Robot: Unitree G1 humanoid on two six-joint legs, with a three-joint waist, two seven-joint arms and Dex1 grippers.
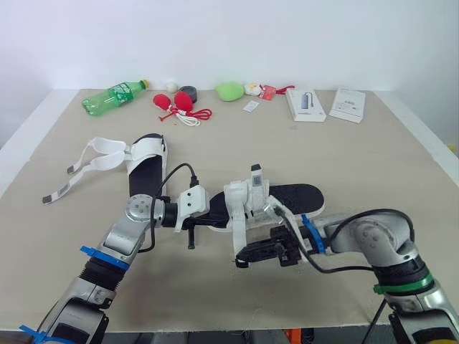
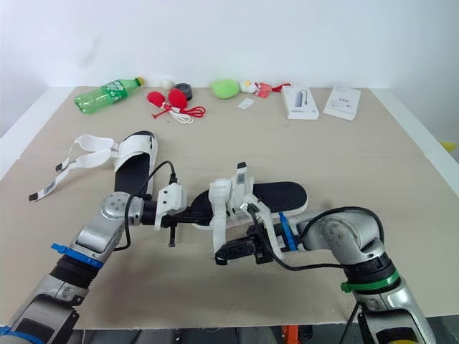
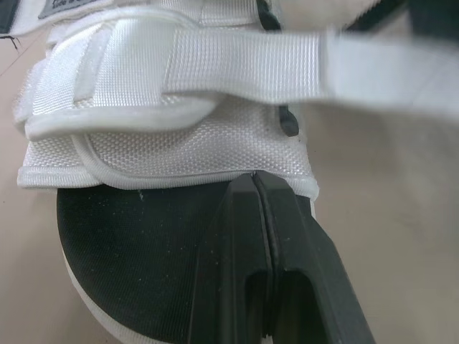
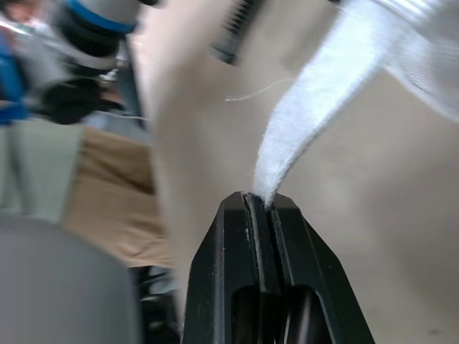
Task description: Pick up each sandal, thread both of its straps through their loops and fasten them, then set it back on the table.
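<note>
A black-soled sandal with white straps [image 1: 290,198] lies mid-table, its white upper [image 1: 239,203] raised toward me. My left gripper [image 1: 219,223] is shut with nothing in it at the left end of that sandal; in the left wrist view its tips [image 3: 254,179] meet at the rim of the white upper over the black insole. My right gripper [image 1: 242,258] is shut on the free end of one white strap [image 4: 301,136], which hangs down from the upper. The second sandal [image 1: 147,168] lies farther back on the left, its loose straps [image 1: 90,163] spread out to the left.
Along the far edge lie a green bottle [image 1: 113,97], red items with cord [image 1: 179,104], a black roll [image 1: 188,92], a green soft object [image 1: 229,90] and two white boxes [image 1: 306,104] [image 1: 348,104]. The table's front edge runs just below both arms.
</note>
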